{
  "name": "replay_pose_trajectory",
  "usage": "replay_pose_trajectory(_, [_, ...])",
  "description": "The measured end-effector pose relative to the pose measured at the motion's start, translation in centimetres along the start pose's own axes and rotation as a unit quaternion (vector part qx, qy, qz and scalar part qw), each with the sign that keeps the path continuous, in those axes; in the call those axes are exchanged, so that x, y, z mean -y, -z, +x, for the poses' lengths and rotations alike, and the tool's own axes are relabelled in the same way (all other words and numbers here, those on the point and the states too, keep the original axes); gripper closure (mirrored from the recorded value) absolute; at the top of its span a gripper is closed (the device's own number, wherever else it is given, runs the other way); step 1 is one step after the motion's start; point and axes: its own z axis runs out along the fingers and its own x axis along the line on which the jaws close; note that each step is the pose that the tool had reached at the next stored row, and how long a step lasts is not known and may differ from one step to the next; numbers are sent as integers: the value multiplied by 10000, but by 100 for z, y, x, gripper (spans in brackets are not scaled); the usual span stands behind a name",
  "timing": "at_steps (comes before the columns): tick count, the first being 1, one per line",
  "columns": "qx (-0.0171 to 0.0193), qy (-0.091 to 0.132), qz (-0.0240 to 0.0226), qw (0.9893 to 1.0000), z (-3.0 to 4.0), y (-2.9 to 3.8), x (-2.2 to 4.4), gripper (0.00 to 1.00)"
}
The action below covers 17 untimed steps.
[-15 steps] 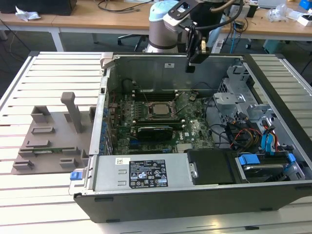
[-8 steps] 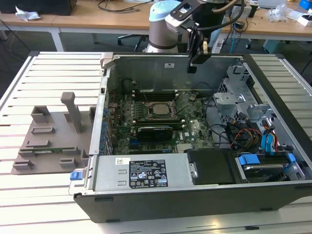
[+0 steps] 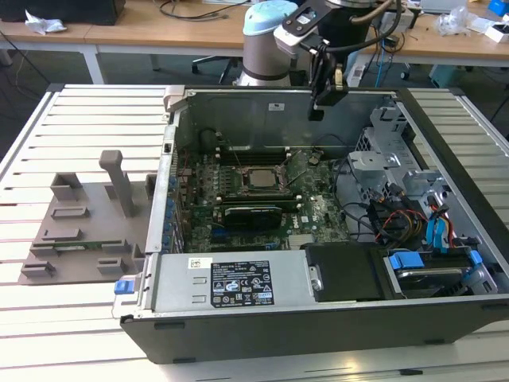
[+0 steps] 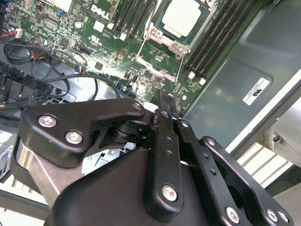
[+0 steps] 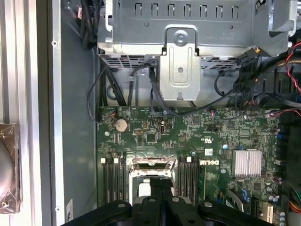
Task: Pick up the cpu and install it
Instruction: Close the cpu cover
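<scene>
Motherboard [image 4: 94, 42] bears a square silver-grey cpu [image 4: 181, 16] (thin pale edge)

The gripper [image 5: 160, 184] pokes in at the frame's edge, black jaws pressed together, over the open socket frame [image 5: 153, 164] on the green motherboard [image 5: 188, 136]. Mid-frame, black cables [image 5: 141, 94] hang beneath a grey metal cage [image 5: 178, 42].

The arm [image 3: 266, 36] comes in from beyond the far wall of the computer case [image 3: 231, 107] in the exterior view, its pale-blue joint just outside that wall. The black wrist [image 3: 338, 24] leans over the case's open top. The gripper [image 3: 316, 113] hangs above the case's interior, pointing down and clear of its floor. In both wrist views the fingers [image 4: 167, 141] [image 5: 154, 190] are pressed together.
</scene>
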Motion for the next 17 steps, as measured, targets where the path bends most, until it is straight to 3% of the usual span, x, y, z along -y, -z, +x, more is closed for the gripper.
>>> replay_pose_trajectory(8, [0, 0, 0, 10000, 1, -53, -71, 89])
replay_pose_trajectory(17, [0, 0, 1, 10000, 7, -181, -131, 89])
